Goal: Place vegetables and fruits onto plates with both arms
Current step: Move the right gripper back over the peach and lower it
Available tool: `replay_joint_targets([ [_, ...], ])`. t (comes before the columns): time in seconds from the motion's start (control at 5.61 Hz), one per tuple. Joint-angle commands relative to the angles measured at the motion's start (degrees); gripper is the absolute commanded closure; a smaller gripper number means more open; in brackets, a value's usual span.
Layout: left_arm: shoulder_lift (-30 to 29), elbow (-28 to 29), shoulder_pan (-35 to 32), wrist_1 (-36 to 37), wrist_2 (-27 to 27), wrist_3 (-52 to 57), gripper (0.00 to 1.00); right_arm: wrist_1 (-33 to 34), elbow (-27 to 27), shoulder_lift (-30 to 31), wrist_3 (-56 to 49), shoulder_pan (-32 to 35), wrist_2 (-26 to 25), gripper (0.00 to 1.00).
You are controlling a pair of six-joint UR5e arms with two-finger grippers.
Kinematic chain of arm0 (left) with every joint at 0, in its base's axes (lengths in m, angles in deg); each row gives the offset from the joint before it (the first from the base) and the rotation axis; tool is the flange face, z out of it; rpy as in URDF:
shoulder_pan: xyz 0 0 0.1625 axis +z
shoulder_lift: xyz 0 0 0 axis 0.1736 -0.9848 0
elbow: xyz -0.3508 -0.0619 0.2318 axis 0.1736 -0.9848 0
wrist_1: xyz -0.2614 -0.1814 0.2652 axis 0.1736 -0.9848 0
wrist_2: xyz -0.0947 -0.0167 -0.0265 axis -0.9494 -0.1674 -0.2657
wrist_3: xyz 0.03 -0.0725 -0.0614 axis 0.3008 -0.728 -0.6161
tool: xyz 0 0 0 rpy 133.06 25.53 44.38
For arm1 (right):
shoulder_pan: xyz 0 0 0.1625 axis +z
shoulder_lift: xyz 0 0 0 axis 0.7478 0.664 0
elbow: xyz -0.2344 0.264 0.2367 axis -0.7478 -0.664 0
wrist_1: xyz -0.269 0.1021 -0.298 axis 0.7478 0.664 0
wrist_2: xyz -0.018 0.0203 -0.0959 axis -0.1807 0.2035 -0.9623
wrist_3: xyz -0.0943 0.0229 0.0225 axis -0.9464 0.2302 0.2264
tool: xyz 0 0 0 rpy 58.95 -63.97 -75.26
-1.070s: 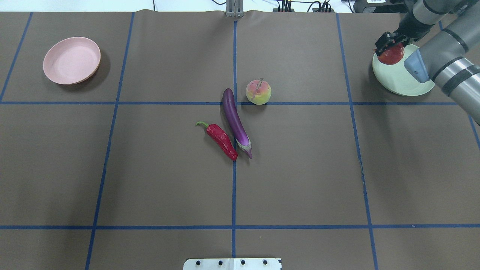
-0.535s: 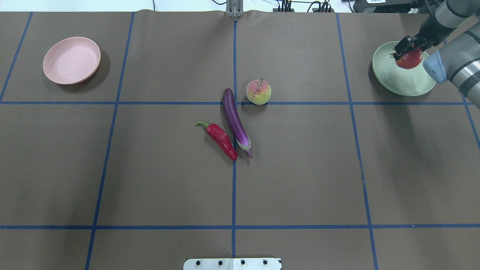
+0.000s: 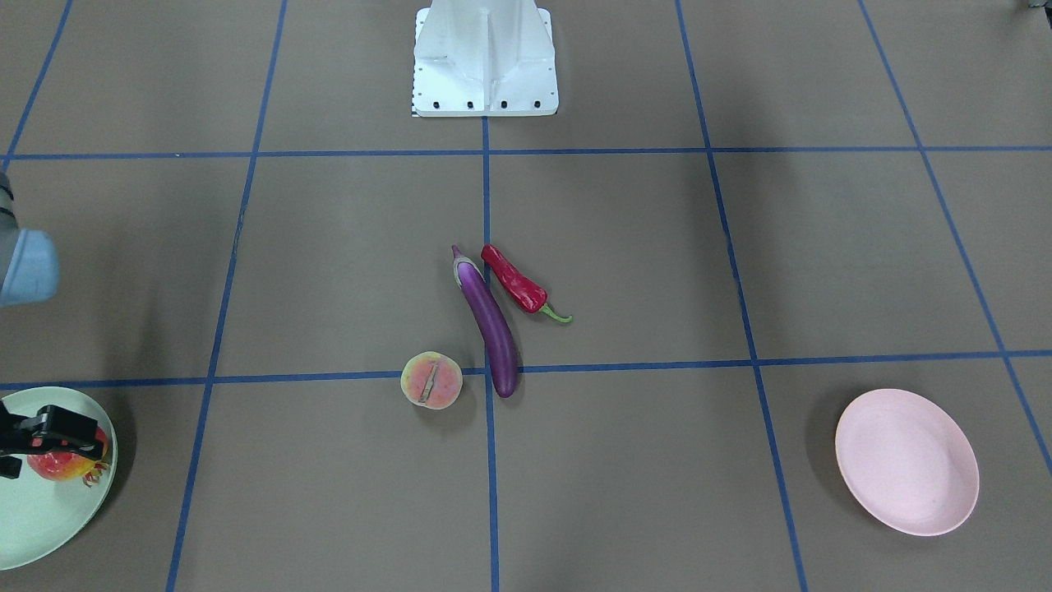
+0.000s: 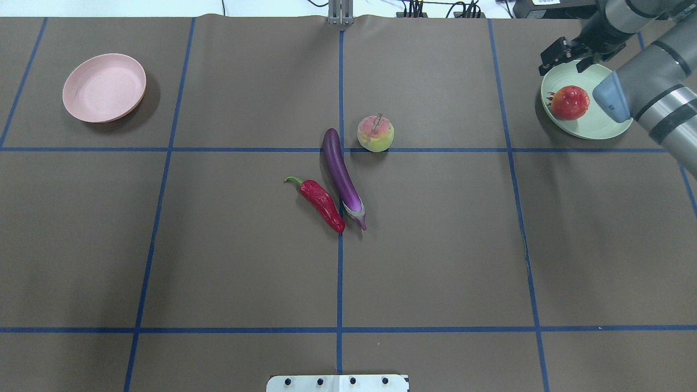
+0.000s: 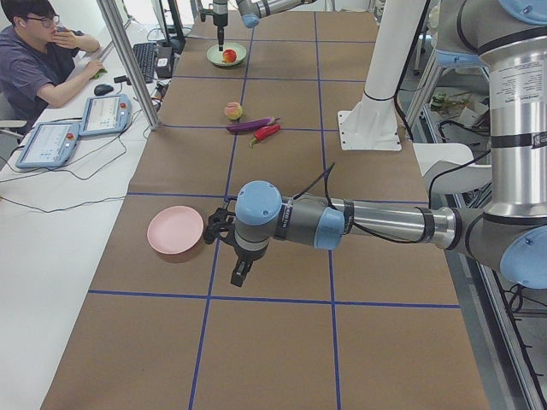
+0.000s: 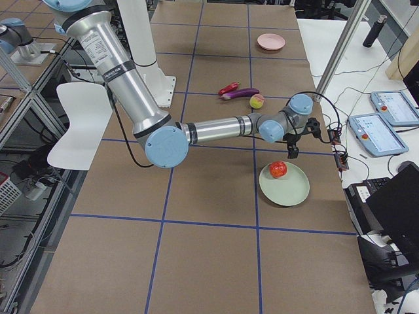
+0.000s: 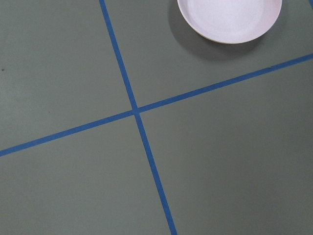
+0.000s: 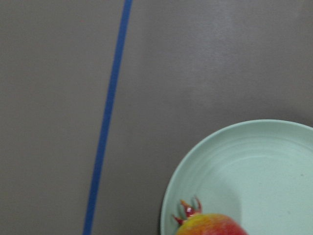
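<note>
Red-and-yellow pomegranate, small crown, on mint plate

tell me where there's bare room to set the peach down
The pink plate is wholly bare. The mint plate has room beside the pomegranate. Crowded: mid-table, where peach, eggplant and chili cluster.
</note>
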Motion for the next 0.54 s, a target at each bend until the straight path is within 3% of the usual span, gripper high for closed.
replay_joint_targets([
  [0.0, 0.0, 0.2, 0.0, 0.0, 0.0, 0.1, 0.0, -0.6, 7.3, -2.1, 4.5, -6.7, -4.6, 0.02],
  [0.36, 0.0, 0.6, 0.0, 0.1, 0.0, 0.1, 0.0, 0.4, 7.5, -8.6, 16.2, -15.5, -9.2, 0.02],
])
